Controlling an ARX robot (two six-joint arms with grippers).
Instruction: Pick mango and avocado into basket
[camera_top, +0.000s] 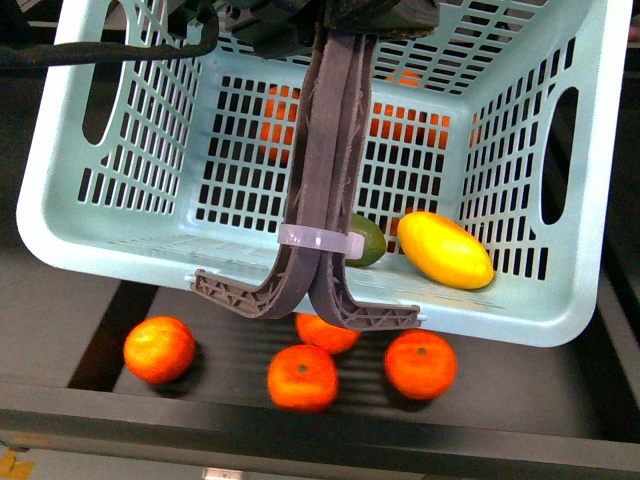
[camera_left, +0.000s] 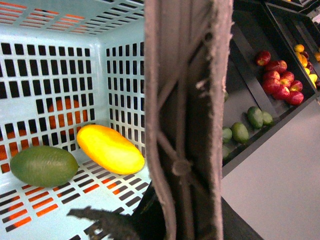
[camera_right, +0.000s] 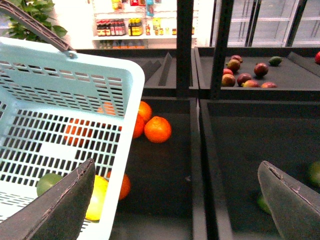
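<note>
The mango (camera_top: 446, 249) and avocado (camera_top: 364, 240) lay side by side on the turquoise basket's (camera_top: 90, 250) slotted floor by its near wall, the left gripper clamped on the handles (camera_top: 325, 170), the right gripper (camera_right: 175, 200) spread empty.

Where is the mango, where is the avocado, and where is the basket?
mango (camera_top: 445, 249), front view, middle of its yellow skin.
avocado (camera_left: 44, 166), left wrist view, middle of its green skin.
basket (camera_top: 130, 262), front view, bare near rim.
</note>
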